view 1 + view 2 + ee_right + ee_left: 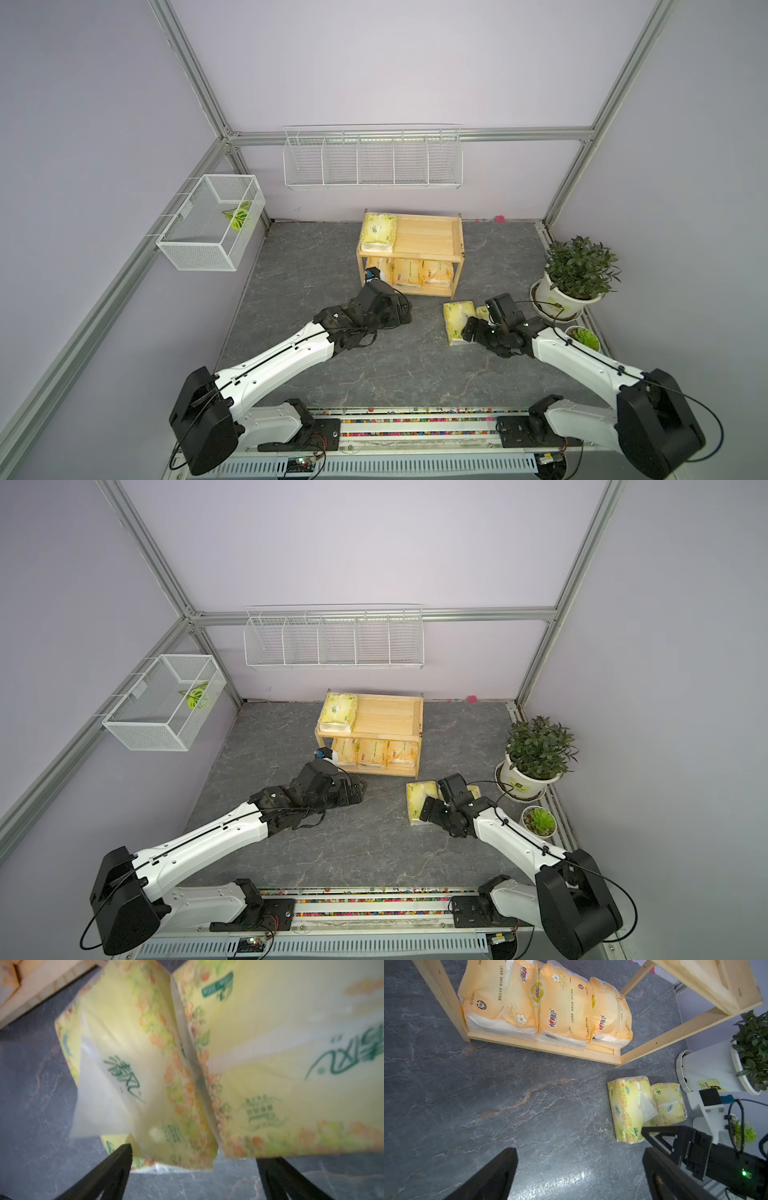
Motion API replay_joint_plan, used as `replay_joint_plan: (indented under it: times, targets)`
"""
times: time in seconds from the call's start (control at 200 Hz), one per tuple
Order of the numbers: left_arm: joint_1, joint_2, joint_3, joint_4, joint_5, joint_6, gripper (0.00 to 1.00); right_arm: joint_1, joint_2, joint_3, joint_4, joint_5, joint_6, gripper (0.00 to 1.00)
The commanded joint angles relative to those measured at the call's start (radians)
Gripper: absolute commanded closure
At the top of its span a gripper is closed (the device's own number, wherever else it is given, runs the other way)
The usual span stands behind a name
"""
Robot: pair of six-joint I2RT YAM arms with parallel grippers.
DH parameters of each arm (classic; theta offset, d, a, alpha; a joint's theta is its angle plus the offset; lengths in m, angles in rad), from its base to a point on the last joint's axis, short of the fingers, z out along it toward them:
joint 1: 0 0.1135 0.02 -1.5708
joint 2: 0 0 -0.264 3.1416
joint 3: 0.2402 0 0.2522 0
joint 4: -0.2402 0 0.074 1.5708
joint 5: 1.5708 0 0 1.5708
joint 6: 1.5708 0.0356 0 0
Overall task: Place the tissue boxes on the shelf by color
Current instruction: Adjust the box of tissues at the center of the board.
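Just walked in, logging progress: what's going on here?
A robot is filling a wooden shelf by color. Three orange packs stand on its lower tier; one yellow pack lies on top. Two more yellow packs lie on the table, and the open right gripper is poised at them, holding nothing. The left gripper hangs open over the table near the shelf.

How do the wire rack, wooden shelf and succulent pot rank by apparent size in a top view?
1. wire rack
2. wooden shelf
3. succulent pot
The rack hangs higher, perhaps nearer the camera.
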Motion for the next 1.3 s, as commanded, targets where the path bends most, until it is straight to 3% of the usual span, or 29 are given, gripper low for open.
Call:
replay_joint_plan:
  times: [0.0,0.3,0.53,0.74,0.985,1.125,1.295]
  targets:
    - [-0.006,0.0,0.011,0.011,-0.012,0.009,0.0,-0.033,0.05,0.049,0.052,-0.031,-0.04,0.02]
    - [-0.006,-0.005,-0.017,0.021,-0.004,0.004,0.0,-0.052,0.251,0.173,0.098,-0.162,-0.098,0.02]
    - [-0.006,-0.012,-0.043,0.038,0.005,0.002,0.0,-0.043,0.323,0.217,0.131,-0.255,-0.134,0.03]
    - [-0.005,-0.011,-0.083,0.011,-0.029,-0.104,0.0,0.089,0.35,0.245,0.136,-0.233,-0.126,0.03]
    - [-0.003,-0.024,-0.111,0.003,-0.077,-0.115,0.0,0.268,0.413,0.293,0.182,-0.182,-0.054,0.03]
    - [0.039,-0.011,-0.126,0.06,-0.048,-0.074,0.0,0.289,0.372,0.254,0.221,-0.16,0.006,0.03]
    - [0.109,0.067,-0.116,0.149,0.085,0.045,0.0,0.246,0.23,0.137,0.253,-0.166,0.057,0.03]
